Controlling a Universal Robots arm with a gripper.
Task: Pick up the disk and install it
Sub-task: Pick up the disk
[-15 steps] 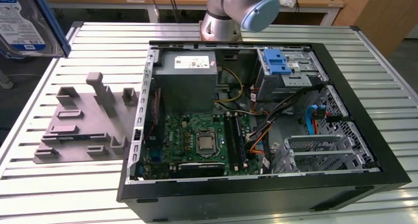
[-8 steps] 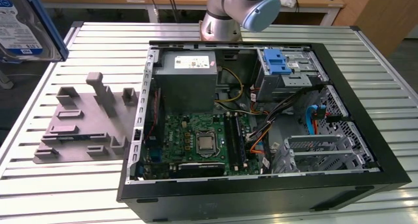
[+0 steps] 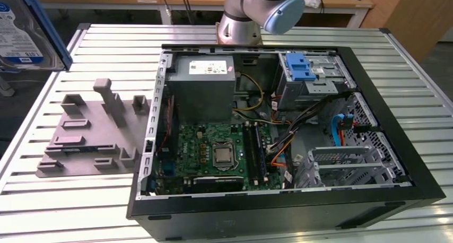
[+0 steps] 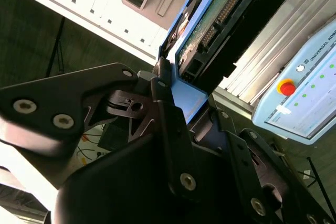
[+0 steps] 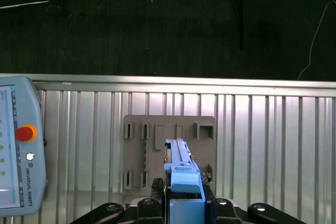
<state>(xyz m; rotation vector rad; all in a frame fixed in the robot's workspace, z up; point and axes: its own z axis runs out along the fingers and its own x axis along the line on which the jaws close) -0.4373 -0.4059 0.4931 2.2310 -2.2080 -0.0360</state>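
Observation:
The disk, silver with a blue-and-white label and a blue bracket, hangs high at the exterior view's far left, above the table edge. In the second wrist view my gripper is shut on the disk, whose green circuit board and blue bracket stick out from between the black fingers. The first wrist view shows the disk edge-on in my gripper, held above the grey fixture plate.
An open computer case lies on the slatted table, with a drive cage and blue latch at its far right corner. The grey fixture plate lies to the case's left. A teach pendant rests on the table.

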